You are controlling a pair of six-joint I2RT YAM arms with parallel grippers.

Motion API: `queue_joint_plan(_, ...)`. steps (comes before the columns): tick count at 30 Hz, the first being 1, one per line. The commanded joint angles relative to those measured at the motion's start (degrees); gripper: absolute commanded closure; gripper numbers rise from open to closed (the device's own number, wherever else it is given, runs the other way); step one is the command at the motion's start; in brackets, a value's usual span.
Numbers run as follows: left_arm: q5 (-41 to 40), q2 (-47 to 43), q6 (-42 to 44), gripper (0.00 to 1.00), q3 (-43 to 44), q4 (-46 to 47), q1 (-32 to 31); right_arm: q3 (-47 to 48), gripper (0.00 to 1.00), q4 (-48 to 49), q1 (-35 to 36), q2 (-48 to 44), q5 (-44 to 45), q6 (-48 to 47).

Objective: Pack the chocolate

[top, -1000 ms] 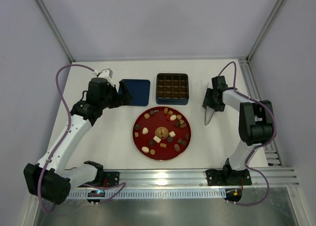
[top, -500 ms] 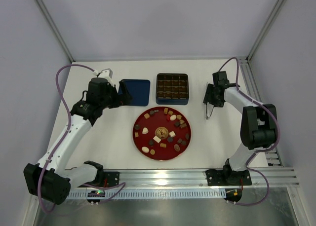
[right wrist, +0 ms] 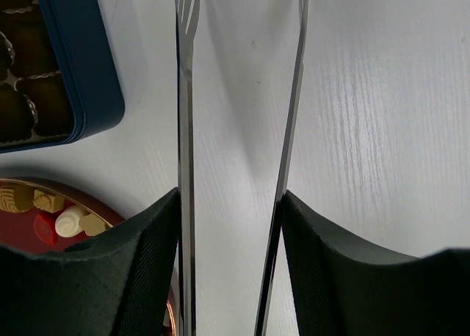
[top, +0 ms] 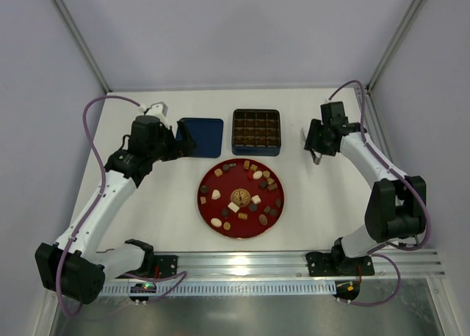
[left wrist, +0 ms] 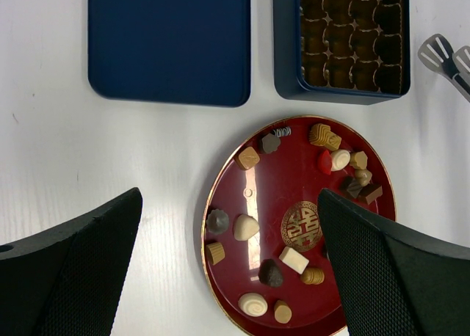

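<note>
Several chocolate pieces [top: 215,194], dark, light brown and cream, lie on a round red plate [top: 236,180] at the table's middle. They also show in the left wrist view [left wrist: 246,227] and the right wrist view [right wrist: 70,220]. My left gripper [top: 183,141] is open and empty, hovering at the blue lid's left edge. My right gripper [top: 317,141] is shut on metal tongs [right wrist: 183,130], to the right of the dark-blue tin [top: 256,131]. The tongs' tips [left wrist: 440,53] hang above bare table beside the tin.
The tin's gridded insert holds brown paper cups [left wrist: 352,35]. Its flat blue lid [top: 200,136] lies to its left, under my left gripper. Frame posts and walls stand behind the table and a rail [top: 242,266] runs along the near edge.
My right arm has moved toward the far right and swung the tongs up, so they look shorter from above. The left arm, plate and tin have not moved.
</note>
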Motion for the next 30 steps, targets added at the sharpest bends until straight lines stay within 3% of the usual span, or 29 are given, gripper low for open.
queue_joint_plan(1,-0.4,-0.6,0.7,0.00,0.5,1.5,0.2,2.7,0.43,-2.2,0.6,-4.3,-0.6,-0.9)
queue_joint_plan(15,-0.7,-0.5,0.8,0.00,0.4,1.6,0.2,5.5,0.50,-7.1,2.6,-10.3,-1.4,-0.4)
queue_joint_plan(30,-0.8,-0.4,0.7,0.00,0.2,1.5,0.2,7.6,0.50,-14.7,16.0,-19.6,-1.4,3.6)
